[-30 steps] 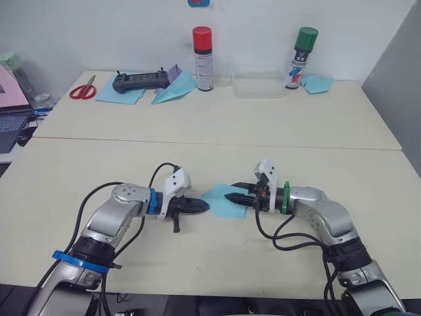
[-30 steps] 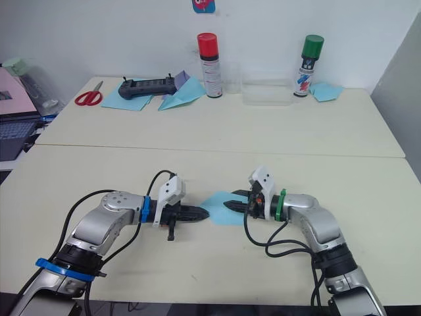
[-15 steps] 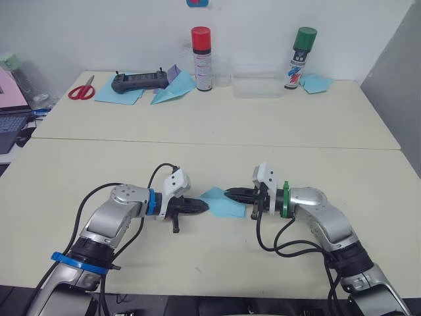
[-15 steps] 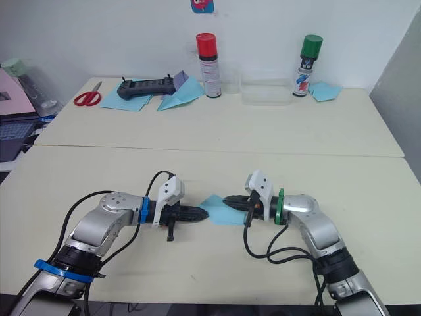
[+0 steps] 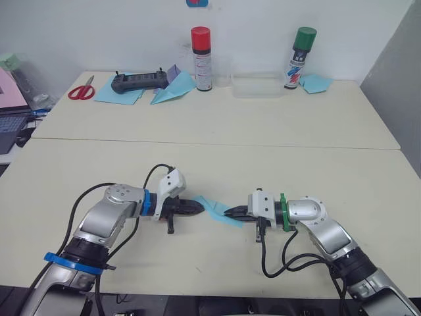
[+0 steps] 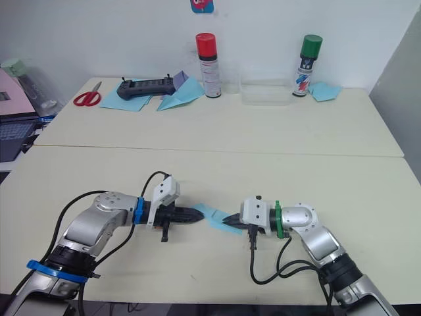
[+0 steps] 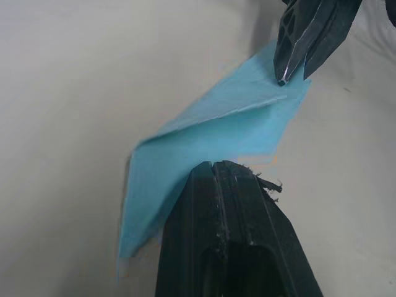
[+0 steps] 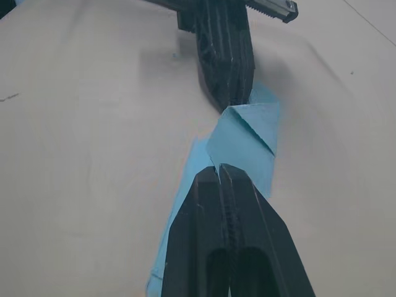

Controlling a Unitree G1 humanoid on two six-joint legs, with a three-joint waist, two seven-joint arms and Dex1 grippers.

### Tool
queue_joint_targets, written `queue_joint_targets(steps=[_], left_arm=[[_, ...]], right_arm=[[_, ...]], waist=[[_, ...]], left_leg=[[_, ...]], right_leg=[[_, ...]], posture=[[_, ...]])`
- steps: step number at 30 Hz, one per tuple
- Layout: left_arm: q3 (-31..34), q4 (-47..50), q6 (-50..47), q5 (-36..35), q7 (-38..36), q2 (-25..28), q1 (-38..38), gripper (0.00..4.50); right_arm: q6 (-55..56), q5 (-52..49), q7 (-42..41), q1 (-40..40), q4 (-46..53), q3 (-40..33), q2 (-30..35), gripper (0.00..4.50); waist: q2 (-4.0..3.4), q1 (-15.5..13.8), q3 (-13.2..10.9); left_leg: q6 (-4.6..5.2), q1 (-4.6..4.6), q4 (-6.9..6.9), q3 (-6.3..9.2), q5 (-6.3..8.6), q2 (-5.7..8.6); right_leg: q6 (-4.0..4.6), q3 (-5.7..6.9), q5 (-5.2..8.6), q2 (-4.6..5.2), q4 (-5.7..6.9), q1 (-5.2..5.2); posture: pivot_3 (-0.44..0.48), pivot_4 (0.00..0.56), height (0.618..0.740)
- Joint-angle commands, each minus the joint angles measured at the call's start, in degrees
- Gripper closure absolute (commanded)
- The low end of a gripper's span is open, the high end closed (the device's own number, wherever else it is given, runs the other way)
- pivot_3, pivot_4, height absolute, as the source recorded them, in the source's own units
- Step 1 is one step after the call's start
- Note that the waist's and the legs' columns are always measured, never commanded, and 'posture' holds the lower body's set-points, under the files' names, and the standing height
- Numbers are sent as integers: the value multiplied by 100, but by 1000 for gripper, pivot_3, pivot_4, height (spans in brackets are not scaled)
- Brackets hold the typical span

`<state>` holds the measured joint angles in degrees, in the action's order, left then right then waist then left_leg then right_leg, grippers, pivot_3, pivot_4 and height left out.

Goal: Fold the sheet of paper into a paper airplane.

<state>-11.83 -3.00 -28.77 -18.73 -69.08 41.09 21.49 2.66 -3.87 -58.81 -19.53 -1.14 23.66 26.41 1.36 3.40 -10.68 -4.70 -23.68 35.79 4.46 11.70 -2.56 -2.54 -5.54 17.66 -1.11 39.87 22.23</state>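
Observation:
The sheet of paper (image 5: 212, 209) lies on the near table as a narrow, folded light-blue strip between my two grippers. One triangular flap (image 8: 244, 133) is folded over and stands slightly raised. My left gripper (image 5: 202, 209) is shut, its tip resting on the paper's left part (image 7: 185, 139). My right gripper (image 5: 227, 212) is also shut, and its tip sits on the paper's right end. The paper is buckled between the two tips, not flat. The tips point at each other, a short gap apart.
On the far table stand a red spray can (image 5: 202, 58), a green spray can (image 5: 302, 56) and a clear box (image 5: 257, 85). Also there are a black controller (image 5: 137, 81) on blue sheets, a blue dart plane (image 5: 174, 90), scissors (image 5: 81, 89) and a laptop (image 5: 10, 122).
My right gripper shut and moved down and to the left toward me. The paper went from a broad wedge to a narrower folded strip. My left gripper drew back slightly left.

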Motion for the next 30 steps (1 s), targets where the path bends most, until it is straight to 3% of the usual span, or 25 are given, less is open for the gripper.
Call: queue_joint_targets(steps=[1, 7, 12, 21, 25, 29, 30], left_arm=[[120, -124, -78, 30, -101, 192, -60, 4500], [579, 105, -697, -604, -62, -34, 454, 4500], [520, 228, -976, -806, -10, -337, 654, 4500], [-125, -5, -290, -71, -74, -366, 558, 4500], [-537, -691, 424, 614, -26, -395, 633, 4500], [-616, -1166, 627, 733, 31, -617, 701, 4500], [-631, -1203, 654, 750, 25, -644, 699, 4500]], right_arm=[[218, 136, -85, -59, -63, 41, 39, 4476], [359, 311, -110, -130, -191, 79, 35, 4476], [443, 375, -123, -132, -210, 91, 14, 4476], [633, 433, -173, -117, -208, 131, 8, 4476], [748, 479, -196, -137, -272, 160, -25, 4476], [564, 352, -334, -184, -277, 148, -26, 4476], [475, 298, -404, -199, -237, 139, -2, 4097]], waist=[[0, -3, 0], [1, -13, -1], [1, -23, -1], [1, -23, -1], [2, -25, -1], [-1, -27, 1], [-1, -33, 1]], left_leg=[[0, 0, 0, 0, 0, 0], [0, -4, 4, 2, 0, 0], [0, -8, 10, 1, 0, 3], [-1, -7, 9, 2, 0, 2], [0, -6, 10, 3, 0, 2], [0, 11, 11, 2, 0, 5], [0, 21, 11, 2, 0, 5]], right_leg=[[0, 0, 0, 0, 0, 0], [0, 3, 0, 0, 2, 2], [-1, 1, 0, 2, 0, 0], [0, 1, -1, 1, 2, 1], [1, 2, -1, 1, 2, 1], [0, 1, -1, 2, 2, -18], [0, 0, -1, 3, 3, -27]], posture=[[0, 150, 740], [0, 150, 740], [0, 150, 740], [0, 150, 740], [0, 150, 740], [0, 150, 740], [0, 150, 740]])
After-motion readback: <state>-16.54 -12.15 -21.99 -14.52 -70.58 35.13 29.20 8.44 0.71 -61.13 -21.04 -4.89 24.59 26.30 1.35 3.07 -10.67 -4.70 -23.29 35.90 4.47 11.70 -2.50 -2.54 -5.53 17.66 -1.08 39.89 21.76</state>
